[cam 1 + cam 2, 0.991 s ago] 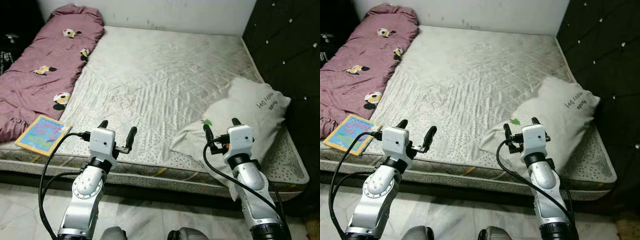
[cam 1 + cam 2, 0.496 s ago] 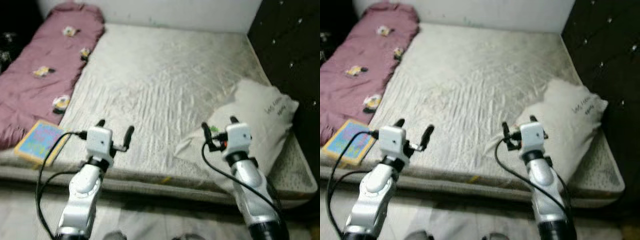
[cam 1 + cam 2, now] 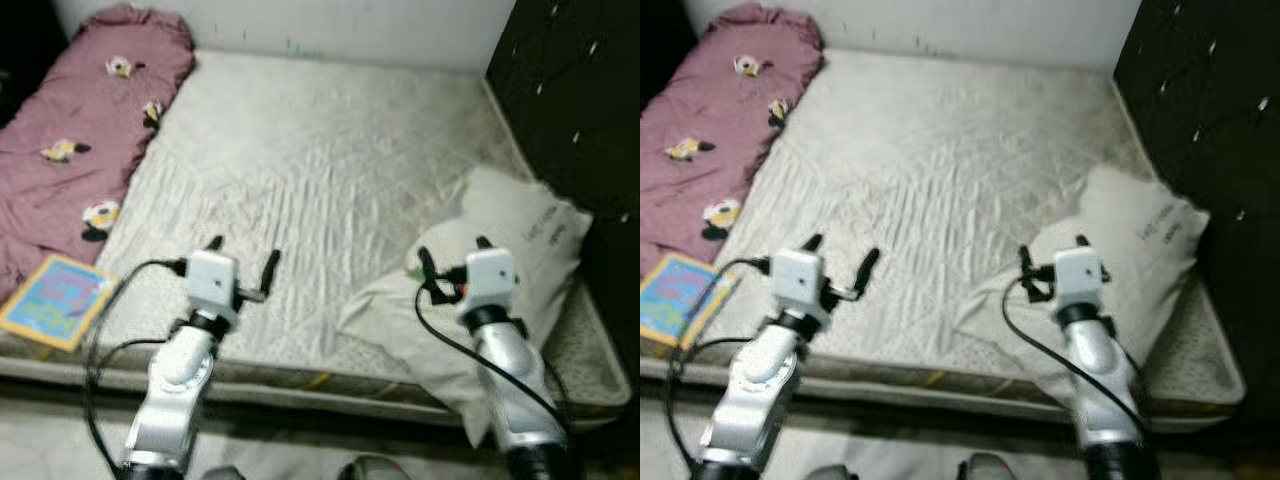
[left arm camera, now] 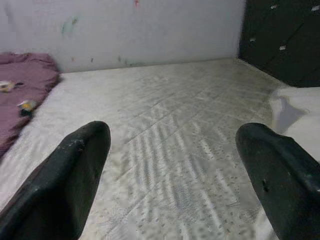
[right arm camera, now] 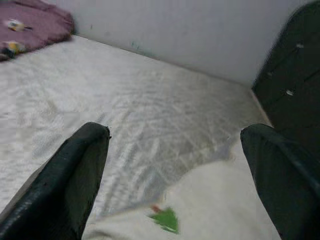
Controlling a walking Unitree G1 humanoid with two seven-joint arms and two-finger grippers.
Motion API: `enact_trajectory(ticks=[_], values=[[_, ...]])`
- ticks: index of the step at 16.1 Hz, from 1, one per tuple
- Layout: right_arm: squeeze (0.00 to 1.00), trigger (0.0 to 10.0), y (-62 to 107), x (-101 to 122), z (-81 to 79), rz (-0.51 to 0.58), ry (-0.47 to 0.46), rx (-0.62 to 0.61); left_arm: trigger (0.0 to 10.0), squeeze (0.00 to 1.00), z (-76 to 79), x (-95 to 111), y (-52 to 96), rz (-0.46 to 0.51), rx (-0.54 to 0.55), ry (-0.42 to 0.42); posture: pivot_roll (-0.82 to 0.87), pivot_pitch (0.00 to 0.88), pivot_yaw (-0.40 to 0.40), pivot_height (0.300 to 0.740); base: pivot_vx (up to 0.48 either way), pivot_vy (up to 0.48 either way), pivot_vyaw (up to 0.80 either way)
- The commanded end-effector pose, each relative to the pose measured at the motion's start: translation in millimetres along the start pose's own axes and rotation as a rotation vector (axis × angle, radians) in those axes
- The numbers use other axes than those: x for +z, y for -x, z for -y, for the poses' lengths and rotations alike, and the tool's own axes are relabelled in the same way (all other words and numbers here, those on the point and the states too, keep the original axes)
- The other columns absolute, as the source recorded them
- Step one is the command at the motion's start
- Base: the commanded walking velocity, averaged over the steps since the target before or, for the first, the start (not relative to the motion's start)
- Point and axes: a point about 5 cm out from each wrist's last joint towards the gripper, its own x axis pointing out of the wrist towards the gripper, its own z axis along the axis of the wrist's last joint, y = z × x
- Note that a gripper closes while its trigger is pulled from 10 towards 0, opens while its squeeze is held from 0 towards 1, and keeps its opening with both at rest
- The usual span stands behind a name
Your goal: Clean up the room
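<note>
A bare grey-white mattress [image 3: 320,170] lies before me. A white pillow [image 3: 505,250] with dark lettering rests at its near right corner. A rolled purple blanket [image 3: 70,140] with cartoon prints lies along the left side. A colourful book [image 3: 55,300] sits at the near left edge. My left gripper [image 3: 243,262] hovers open over the mattress's near edge, holding nothing. My right gripper [image 3: 452,258] is open just above the pillow's near part, with the pillow [image 5: 220,210] and a small green mark [image 5: 165,218] below its fingers.
A dark tufted headboard [image 3: 570,90] rises along the right side. A pale wall [image 3: 330,25] stands behind the mattress. Light floor [image 3: 60,420] runs in front of the bed.
The camera shifted and is slightly blurred; the bed now sits a little differently in view. Both grippers stay open at about the same places over the near edge.
</note>
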Motion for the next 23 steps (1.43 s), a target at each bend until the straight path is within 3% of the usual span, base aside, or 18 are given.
enact_trajectory(ticks=[1, 4, 20, 22, 23], values=[[0.0, 10.0, 0.6, -0.7, -2.8, -0.005, -0.006, 0.012, 10.0, 0.0, -1.5, -0.5, 2.0, -0.004, -0.002, -0.01, -0.02, 0.074, -0.034, 0.74, 0.0, 0.0, -0.8], [0.0, 10.0, 1.2, -1.0, -2.7, -0.004, -0.004, 0.014, 10.0, 0.0, -0.3, -0.7, 2.2, -0.004, -0.006, -0.011, -0.02, 0.073, -0.035, 0.74, 0.0, -0.284, -0.74], [0.0, 10.0, -0.1, -0.2, -2.0, -0.003, 0.001, 0.011, 10.0, 0.0, -0.2, -0.3, 0.5, -0.003, -0.002, -0.007, -0.02, 0.077, -0.038, 0.74, 0.0, -0.358, 0.0], [0.0, 10.0, 0.0, -3.5, 5.8, -0.029, 0.011, -0.056, 10.0, 0.0, 0.2, 0.1, 0.6, -0.001, -0.001, -0.006, -0.02, 0.079, -0.038, 0.74, 0.0, -0.354, 0.0], [0.0, 10.0, 0.6, -1.8, 5.0, -0.009, -0.03, -0.036, 10.0, 0.0, 0.4, 0.6, 0.7, 0.001, -0.002, -0.006, -0.02, 0.079, -0.038, 0.74, 0.0, -0.296, 0.0]])
